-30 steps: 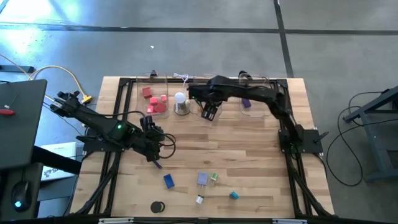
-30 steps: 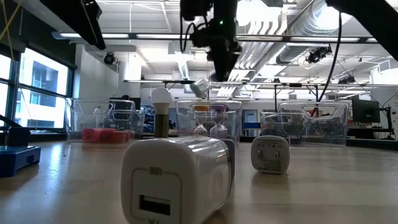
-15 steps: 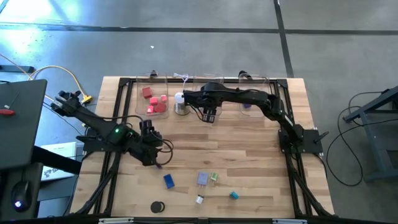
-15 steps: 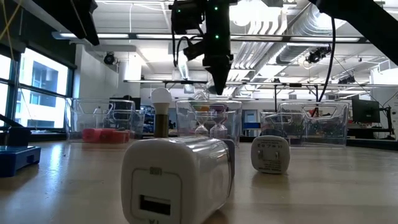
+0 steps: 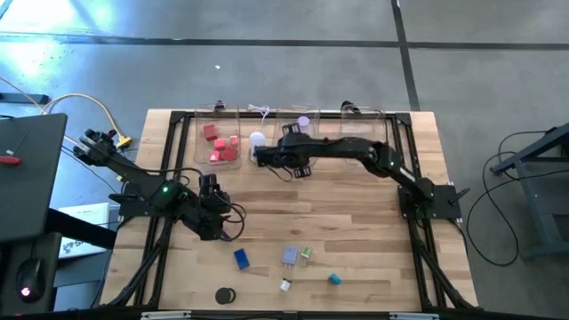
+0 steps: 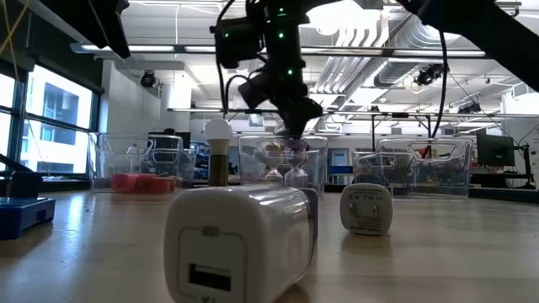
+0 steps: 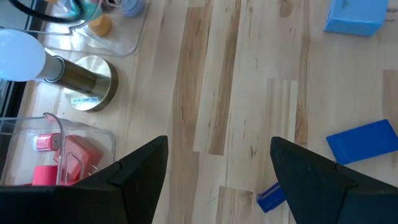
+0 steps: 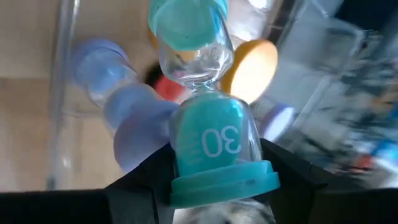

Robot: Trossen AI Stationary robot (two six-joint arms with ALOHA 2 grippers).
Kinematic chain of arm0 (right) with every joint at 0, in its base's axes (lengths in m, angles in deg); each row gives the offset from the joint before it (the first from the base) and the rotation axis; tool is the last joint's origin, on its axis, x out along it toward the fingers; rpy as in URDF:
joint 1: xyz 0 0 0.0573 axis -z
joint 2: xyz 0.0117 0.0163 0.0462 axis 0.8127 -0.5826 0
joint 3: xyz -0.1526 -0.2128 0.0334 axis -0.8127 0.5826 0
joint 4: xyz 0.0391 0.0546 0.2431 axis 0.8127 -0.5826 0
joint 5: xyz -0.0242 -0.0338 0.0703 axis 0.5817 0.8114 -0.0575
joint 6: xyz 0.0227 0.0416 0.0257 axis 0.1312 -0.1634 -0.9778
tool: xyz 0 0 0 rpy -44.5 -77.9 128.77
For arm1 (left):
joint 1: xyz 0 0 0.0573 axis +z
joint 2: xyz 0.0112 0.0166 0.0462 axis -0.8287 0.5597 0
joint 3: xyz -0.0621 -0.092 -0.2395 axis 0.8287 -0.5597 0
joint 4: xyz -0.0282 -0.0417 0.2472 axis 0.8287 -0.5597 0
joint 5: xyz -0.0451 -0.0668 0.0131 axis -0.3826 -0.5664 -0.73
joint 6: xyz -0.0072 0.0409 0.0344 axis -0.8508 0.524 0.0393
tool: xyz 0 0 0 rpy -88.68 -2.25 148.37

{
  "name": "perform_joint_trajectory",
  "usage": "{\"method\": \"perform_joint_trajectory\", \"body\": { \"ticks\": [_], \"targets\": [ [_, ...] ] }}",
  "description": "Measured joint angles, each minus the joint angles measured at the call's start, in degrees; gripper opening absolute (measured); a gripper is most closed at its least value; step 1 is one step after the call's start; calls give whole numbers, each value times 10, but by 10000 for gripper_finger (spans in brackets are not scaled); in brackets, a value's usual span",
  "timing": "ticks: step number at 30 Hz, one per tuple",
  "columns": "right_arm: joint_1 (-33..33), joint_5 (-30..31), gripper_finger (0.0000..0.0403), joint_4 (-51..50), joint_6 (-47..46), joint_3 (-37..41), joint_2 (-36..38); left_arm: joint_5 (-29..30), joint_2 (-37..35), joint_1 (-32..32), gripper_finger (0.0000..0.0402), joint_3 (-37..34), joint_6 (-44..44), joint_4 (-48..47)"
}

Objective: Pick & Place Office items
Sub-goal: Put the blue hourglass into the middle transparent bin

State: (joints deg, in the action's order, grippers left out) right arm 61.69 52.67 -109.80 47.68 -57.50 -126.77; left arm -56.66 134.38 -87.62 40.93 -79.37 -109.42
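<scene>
The right hand (image 8: 211, 186), clenched on a teal hourglass (image 8: 208, 134), is over the middle clear bin (image 5: 286, 131) at upper centre, so release looks imminent, while the left hand (image 7: 217, 180) hangs released over the tabletop (image 5: 356, 231).

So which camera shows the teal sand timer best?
The right wrist view: the clear glass hourglass with teal caps, marked 30, fills the picture, held in the right gripper. The high view hides it under the arm; the low view shows only a blur; the left wrist view misses it.
</scene>
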Motion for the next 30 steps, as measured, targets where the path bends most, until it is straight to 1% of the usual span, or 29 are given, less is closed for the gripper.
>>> {"method": "perform_joint_trajectory", "body": {
  "ticks": [3, 4, 7, 12, 15, 19, 23, 27, 30],
  "targets": [
    [-11, 58, 182, 0, 39, 0, -16, 0, 0, 0, 273, 0, 0, 0],
    [-14, 64, 182, 2, 52, 0, -16, 0, 0, 0, 273, 0, 0, 0],
    [-23, 72, 182, 31, 101, -1, -21, 0, 0, 0, 273, 0, 0, 0],
    [-30, 75, 182, 33, 154, -1, -23, 0, 0, 0, 273, -6, 0, 0],
    [-33, 80, 182, 33, 165, -1, -23, 0, 0, 0, 273, -22, -3, 0],
    [-38, 118, 182, 31, 167, 0, -23, 0, 0, 0, 273, -40, -7, -1],
    [-41, 153, 182, 27, 179, 0, -23, 0, 0, 0, 273, -42, -14, 1],
    [-46, 157, 182, 7, 197, 0, -23, 0, 0, 0, 273, -42, -15, 1],
    [-49, 146, 182, -4, 192, 0, -23, 0, 0, 0, 273, -42, -15, 1]
  ]
}}
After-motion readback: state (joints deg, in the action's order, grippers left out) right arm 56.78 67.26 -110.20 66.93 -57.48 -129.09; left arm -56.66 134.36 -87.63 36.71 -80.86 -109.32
